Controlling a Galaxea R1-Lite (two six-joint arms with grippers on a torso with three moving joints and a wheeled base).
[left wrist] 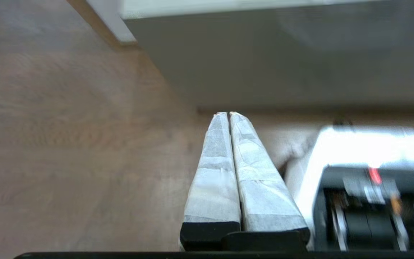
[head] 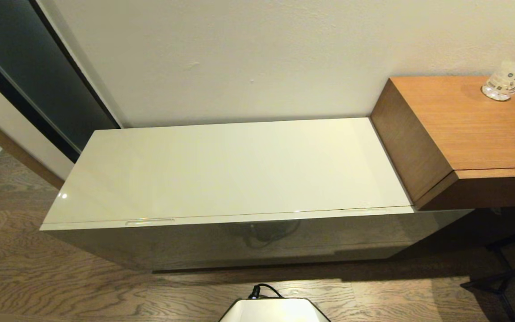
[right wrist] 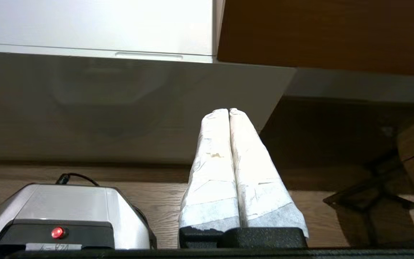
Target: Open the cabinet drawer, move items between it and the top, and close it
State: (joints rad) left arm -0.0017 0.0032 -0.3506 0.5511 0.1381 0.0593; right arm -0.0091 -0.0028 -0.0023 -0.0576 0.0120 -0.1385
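The long cream cabinet (head: 239,241) stands against the wall, its glossy top (head: 239,165) bare. Its drawer (head: 262,243) is closed, grey-beige front facing me. One slot handle (head: 150,221) shows at the left of the upper edge; the other slot handle (right wrist: 148,55) appears in the right wrist view. Neither arm appears in the head view. My left gripper (left wrist: 228,114) hangs low over the floor before the drawer front (left wrist: 282,57), shut and holding nothing. My right gripper (right wrist: 228,110) sits low before the drawer front (right wrist: 120,108), shut on nothing.
A taller brown wood-grain desk unit (head: 463,134) abuts the cabinet's right end, with a clear plastic bottle (head: 510,74) on it. Dark chair legs (head: 503,273) stand on the wooden floor at the right. My own white base (head: 275,311) sits just before the cabinet.
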